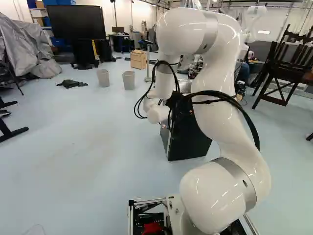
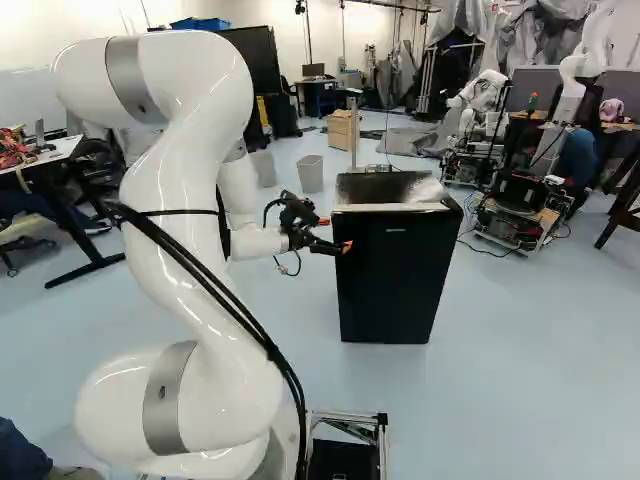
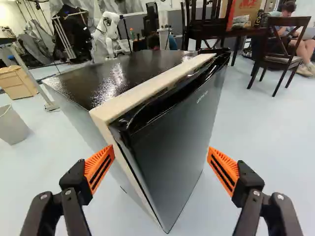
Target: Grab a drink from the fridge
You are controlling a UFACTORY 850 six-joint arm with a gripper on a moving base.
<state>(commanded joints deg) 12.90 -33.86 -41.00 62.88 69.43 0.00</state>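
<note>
White and arched, the arm filled the left of the right base view, a posture that presumably brought the wrist level with the top of the fridge. Beyond it, the gripper was released: its fingers stood wide apart and grasped nothing, one orange pad on the side of the cream body edge, the other on the side of the door. Such spacing would suit hooking or pinching the door's edge, the likely step in hand. The mini fridge stood upright on the floor at the centre of the right base view, its door apparently closed; access had therefore to precede any grasp of a drink. No drink was visible; it was presumably inside. Farther off, two bins and a wooden cabinet occupied the upper middle of the left base view, well apart from the fridge, probably leaving the door's swing unobstructed.
</note>
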